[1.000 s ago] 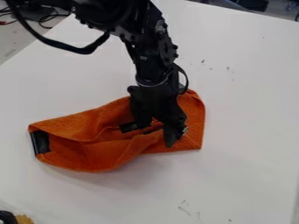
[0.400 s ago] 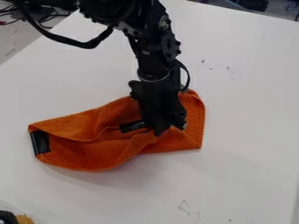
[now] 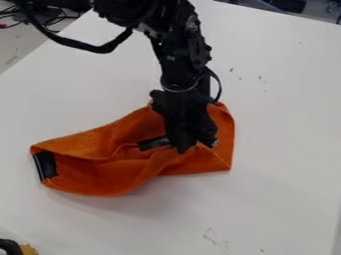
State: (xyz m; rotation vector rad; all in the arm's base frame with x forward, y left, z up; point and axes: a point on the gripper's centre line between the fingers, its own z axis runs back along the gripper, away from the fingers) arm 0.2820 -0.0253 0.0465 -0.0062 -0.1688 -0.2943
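Observation:
The black gripper (image 3: pixel 185 147) hangs down over the right half of an orange cloth (image 3: pixel 110 172), shut on a raised fold of it. The cloth lies rumpled on the white table, its long side running from lower left to right, with folds along the middle. A black patch (image 3: pixel 46 165) marks its left end. Just left of the fingertips, a short black piece (image 3: pixel 153 143) rests among the folds; whether it touches the gripper I cannot tell.
The white table (image 3: pixel 279 134) extends around the cloth. A black and yellow-brown object (image 3: pixel 28 249) is at the bottom left corner. Cables (image 3: pixel 50 17) lie beyond the table's edge at the upper left.
The gripper's fingers, apart over the cloth a second ago, have come together on a fold. The arm has shifted slightly right, and the cloth's left end has moved very slightly left.

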